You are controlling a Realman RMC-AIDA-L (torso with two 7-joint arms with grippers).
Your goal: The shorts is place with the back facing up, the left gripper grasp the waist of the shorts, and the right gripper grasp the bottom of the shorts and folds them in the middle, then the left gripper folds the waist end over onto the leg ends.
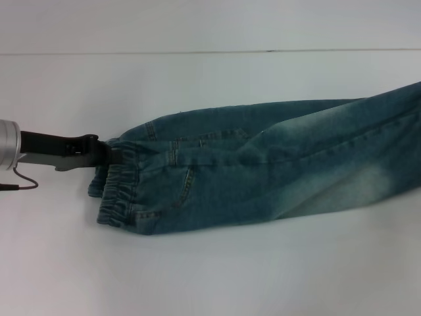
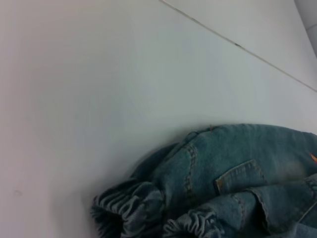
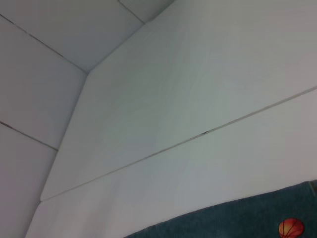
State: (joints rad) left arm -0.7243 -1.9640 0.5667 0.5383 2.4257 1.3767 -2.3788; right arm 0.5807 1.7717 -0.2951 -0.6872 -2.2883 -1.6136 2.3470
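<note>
The blue-green denim shorts point(image 1: 263, 164) lie folded lengthwise across the white table, with a back pocket point(image 1: 181, 181) facing up. Their legs run off the right edge of the head view, so the bottom hems are out of view. At the left end, my left gripper point(image 1: 108, 153) reaches in slanting down from the left on its silver wrist point(image 1: 8, 145). It is shut on the far corner of the ruffled waist point(image 1: 118, 191). The left wrist view shows the gathered waist point(image 2: 133, 208) bunched close up. My right gripper shows in no view. Its wrist view shows a strip of denim point(image 3: 233, 220) with an orange basketball print point(image 3: 291, 228).
A thin black cable point(image 1: 20, 181) loops under the left wrist. A seam point(image 1: 197, 51) crosses the white table point(image 1: 210, 263) at the back, beyond the shorts. In the right wrist view, white wall panels point(image 3: 39, 89) rise beyond the table.
</note>
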